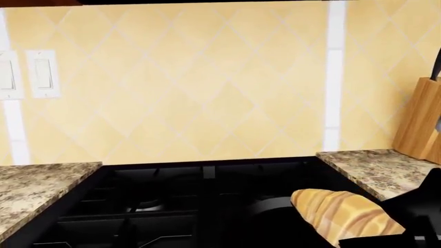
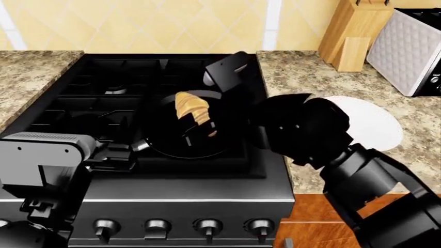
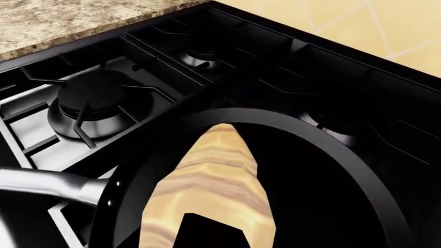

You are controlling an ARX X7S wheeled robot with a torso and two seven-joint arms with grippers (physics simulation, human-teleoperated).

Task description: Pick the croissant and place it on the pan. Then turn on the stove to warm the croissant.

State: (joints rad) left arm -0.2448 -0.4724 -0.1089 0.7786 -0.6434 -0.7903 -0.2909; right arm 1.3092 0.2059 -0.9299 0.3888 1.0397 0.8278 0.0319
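The golden-brown croissant [image 2: 191,107] hangs tilted just over the black pan [image 2: 172,147], which sits on the stove [image 2: 110,77]. My right gripper [image 2: 204,129] reaches in from the right and is shut on the croissant's near end. In the right wrist view one dark finger [image 3: 214,232] crosses the croissant [image 3: 214,175] above the pan's rim [image 3: 331,150]. The left wrist view shows the croissant [image 1: 341,214] low at one side. My left gripper [image 2: 119,155] hovers by the pan's handle [image 2: 141,145]; how its jaws stand is hidden in the dark.
Stove knobs [image 2: 157,226] line the front panel. A white plate [image 2: 375,126] lies on the granite counter at the right. Behind it are a wooden knife block [image 2: 351,36] and a white toaster [image 2: 413,46]. Light switches [image 1: 41,72] sit on the tiled wall.
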